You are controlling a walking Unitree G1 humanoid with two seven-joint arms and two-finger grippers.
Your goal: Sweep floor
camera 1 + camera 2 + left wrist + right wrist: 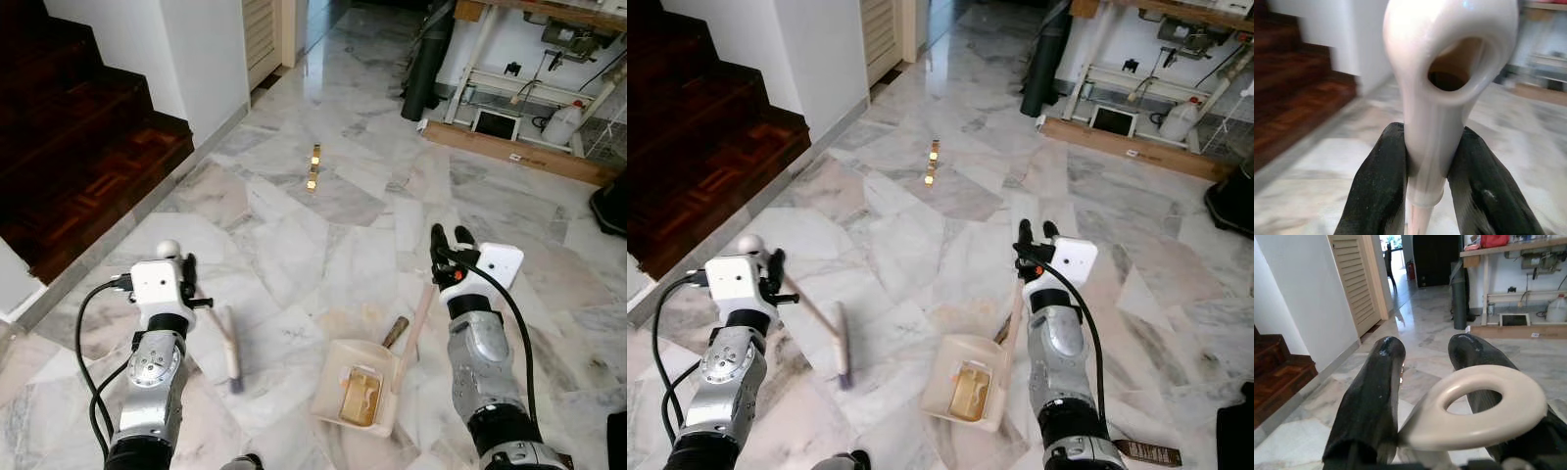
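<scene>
My left gripper [186, 272] is shut on the pale handle of a small broom [231, 345], whose head rests on the marble floor at lower left. In the left wrist view the black fingers [1381, 186] clamp the handle's looped end [1449, 44]. My right gripper [449, 245] is shut on the long handle of a cream dustpan [338, 377], which sits on the floor between my arms. The handle's ring [1484, 406] lies between the right fingers [1371, 396]. A yellow-brown piece [361, 395] lies in the pan and a brown stub [396, 331] at its back edge.
Small golden bits [313, 168] lie on the floor ahead. Dark wooden stairs [78, 147] rise at left beside a white wall [206, 59]. A black roll [426, 69], a wooden plank [519, 152] and a white jug [563, 122] stand under a workbench at the far right.
</scene>
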